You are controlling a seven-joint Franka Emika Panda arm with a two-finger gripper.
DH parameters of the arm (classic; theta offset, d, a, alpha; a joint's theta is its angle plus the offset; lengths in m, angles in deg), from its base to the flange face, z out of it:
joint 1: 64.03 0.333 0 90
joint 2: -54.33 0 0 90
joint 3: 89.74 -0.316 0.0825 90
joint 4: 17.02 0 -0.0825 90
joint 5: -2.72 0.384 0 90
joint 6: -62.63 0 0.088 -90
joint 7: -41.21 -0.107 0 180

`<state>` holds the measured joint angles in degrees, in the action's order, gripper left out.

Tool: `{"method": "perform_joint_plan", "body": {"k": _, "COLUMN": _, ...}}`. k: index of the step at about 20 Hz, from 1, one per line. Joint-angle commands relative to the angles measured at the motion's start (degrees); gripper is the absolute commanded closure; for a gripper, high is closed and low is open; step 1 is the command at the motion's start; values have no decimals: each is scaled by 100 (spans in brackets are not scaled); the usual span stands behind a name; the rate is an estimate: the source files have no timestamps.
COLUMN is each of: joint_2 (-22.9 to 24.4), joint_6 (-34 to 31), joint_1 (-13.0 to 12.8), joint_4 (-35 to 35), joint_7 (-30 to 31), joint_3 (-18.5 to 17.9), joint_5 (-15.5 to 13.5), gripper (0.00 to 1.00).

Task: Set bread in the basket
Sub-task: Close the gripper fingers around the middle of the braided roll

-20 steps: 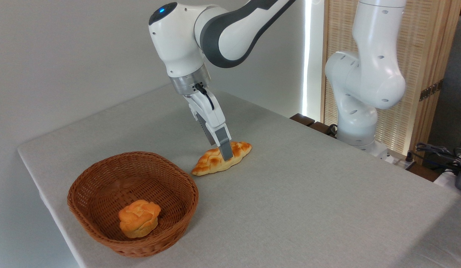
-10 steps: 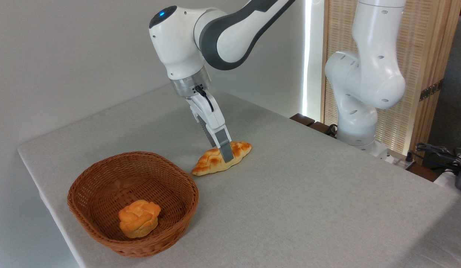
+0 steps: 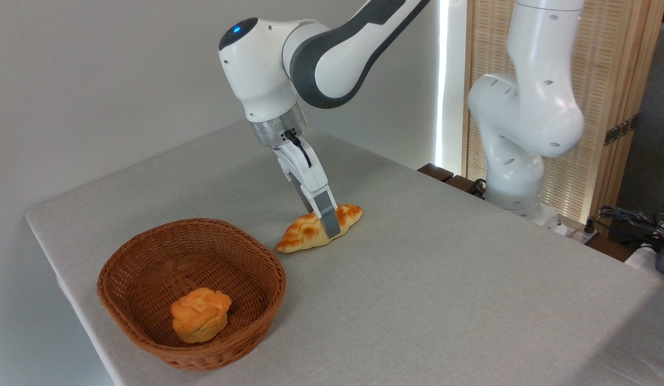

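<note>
— Bread point(image 3: 310, 234) first: where does it lie?

— Flat on the table point(image 3: 444, 289), long and pointed at both ends, golden with a browned braided top. It runs across under the fingers, one tip poking out to their right, the longer part to their left.

— And the gripper point(image 3: 332, 228)?

— Tilted, its white body slanting down from the wrist. The near grey finger point(image 3: 327, 214) — flat, smooth, squared at the tip — stands in front of the loaf's middle and hides part of it. The far finger is out of sight behind it, so I cannot tell whether the pair is clamped on the loaf or merely set around it.

— Basket point(image 3: 149, 252)?

— Well to the lower left of the fingers, apart from the loaf. Round, shallow, brown woven wicker with a thick plaited rim. Inside, toward the near wall, sits a small knotted orange bun point(image 3: 199, 314).

— Table surface?

— Pale grey cloth, fine-grained and matte.
</note>
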<state>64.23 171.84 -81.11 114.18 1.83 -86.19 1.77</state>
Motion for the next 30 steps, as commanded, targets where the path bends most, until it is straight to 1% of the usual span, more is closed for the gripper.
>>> {"method": "perform_joint_plan", "body": {"k": 1, "joint_2": 30, "joint_6": 127, "joint_1": -32, "joint_4": 82, "joint_7": 27, "joint_3": -4, "joint_5": 86, "gripper": 9}}
{"method": "perform_joint_plan", "body": {"k": 3, "joint_2": 21, "joint_6": 127, "joint_1": -32, "joint_4": 99, "joint_7": 18, "joint_3": -4, "joint_5": 86, "gripper": 13}}
{"method": "perform_joint_plan", "body": {"k": 5, "joint_2": 12, "joint_6": 197, "joint_1": -32, "joint_4": 108, "joint_7": 18, "joint_3": -4, "joint_5": 86, "gripper": 14}}
{"method": "perform_joint_plan", "body": {"k": 6, "joint_2": 12, "joint_6": 319, "joint_1": -32, "joint_4": 160, "joint_7": 18, "joint_3": -4, "joint_5": 86, "gripper": 21}}
{"method": "perform_joint_plan", "body": {"k": 7, "joint_2": 12, "joint_6": 443, "joint_1": -32, "joint_4": 204, "joint_7": 18, "joint_3": -4, "joint_5": 86, "gripper": 31}}
{"method": "perform_joint_plan", "body": {"k": 8, "joint_2": 12, "joint_6": 513, "joint_1": -32, "joint_4": 213, "joint_7": 18, "joint_3": 5, "joint_5": 86, "gripper": 48}}
{"method": "perform_joint_plan", "body": {"k": 9, "joint_2": 12, "joint_6": 514, "joint_1": -32, "joint_4": 213, "joint_7": 18, "joint_3": -4, "joint_5": 86, "gripper": 57}}
{"method": "perform_joint_plan", "body": {"k": 10, "joint_2": 12, "joint_6": 514, "joint_1": -32, "joint_4": 213, "joint_7": 18, "joint_3": -4, "joint_5": 77, "gripper": 72}}
{"method": "perform_joint_plan", "body": {"k": 11, "joint_2": 12, "joint_6": 514, "joint_1": -32, "joint_4": 205, "joint_7": 18, "joint_3": -4, "joint_5": 77, "gripper": 75}}
{"method": "perform_joint_plan", "body": {"k": 12, "joint_2": 21, "joint_6": 514, "joint_1": -24, "joint_4": 205, "joint_7": 9, "joint_3": -4, "joint_5": 86, "gripper": 77}}
{"method": "perform_joint_plan", "body": {"k": 15, "joint_2": 21, "joint_6": 514, "joint_1": -24, "joint_4": 205, "joint_7": 1, "joint_3": -4, "joint_5": 77, "gripper": 79}}
{"method": "perform_joint_plan", "body": {"k": 30, "joint_2": 65, "joint_6": 383, "joint_1": -24, "joint_4": 91, "joint_7": -17, "joint_3": -4, "joint_5": 77, "gripper": 78}}
